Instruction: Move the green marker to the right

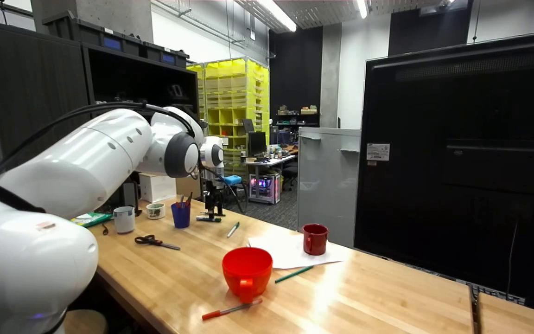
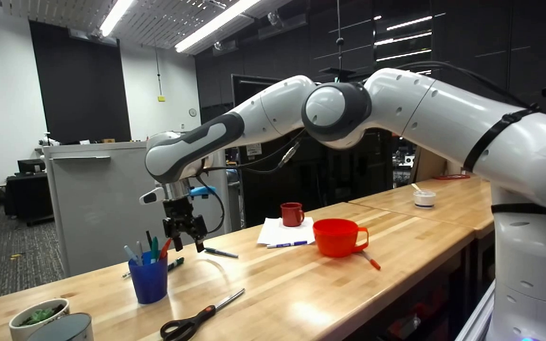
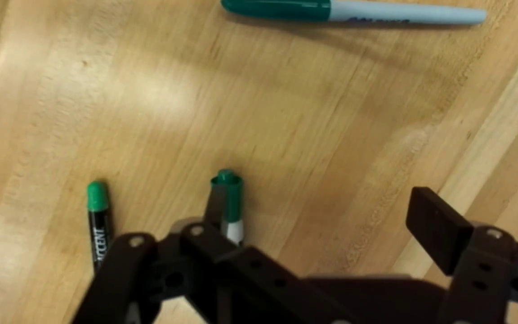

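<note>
Spread wide and empty, the gripper (image 2: 189,244) is already crosswise to the thicker green-and-white marker (image 3: 353,11), the likely target, before descending.

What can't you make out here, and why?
Wrist view: lettering on the slim green-capped marker, too blurred to read.
Wrist view: lower ends of the black marker and thicker green-and-white marker, behind the gripper.
Both exterior views: bottoms of the pens in the blue cup, hidden by its wall.
An exterior view: base of the grey mug, cut off by the bottom edge.
</note>
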